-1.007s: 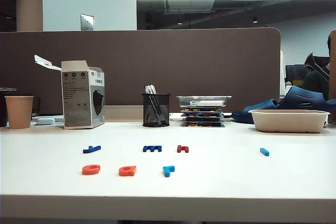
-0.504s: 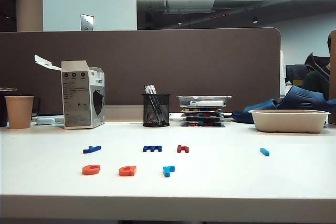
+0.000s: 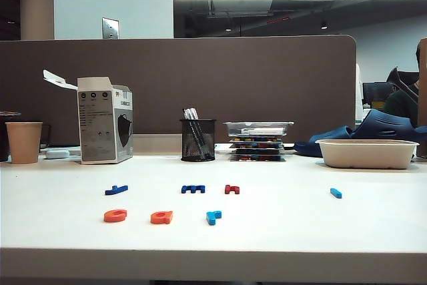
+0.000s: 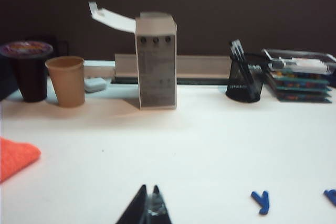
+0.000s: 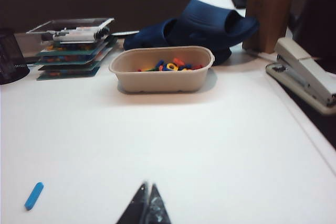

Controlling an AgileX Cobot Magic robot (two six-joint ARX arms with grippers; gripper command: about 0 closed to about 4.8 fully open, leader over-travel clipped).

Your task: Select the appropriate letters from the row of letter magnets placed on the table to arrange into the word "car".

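Nothing on the worktop (image 3: 280,231) is seen to have shifted since the earlier frames: all seven magnets lie as before. Three letters, two orange-red (image 3: 115,215) (image 3: 161,217) and one light-blue (image 3: 213,217), are set apart in a front row nearest the worktop's edge, spaced evenly and well clear of the leftovers, a layout judged to be the finished "car". Behind them are left a blue letter (image 3: 116,190), a second blue one (image 3: 193,189), a dark red one (image 3: 231,189) and, far off on the right arm's side, a light-blue bar (image 3: 336,193).

The left gripper (image 4: 148,209) is seen low over bare worktop, jaws pressed together on nothing, the blue letter (image 4: 261,202) lying off to one side of them and a cup (image 4: 65,81) and carton (image 4: 156,61) well beyond. The right gripper (image 5: 147,205) is likewise shown with jaws pressed together and empty, the bar (image 5: 33,196) near them and a bowl (image 5: 161,77) of spare magnets well ahead. Both arms are judged withdrawn because nothing remains to be placed.
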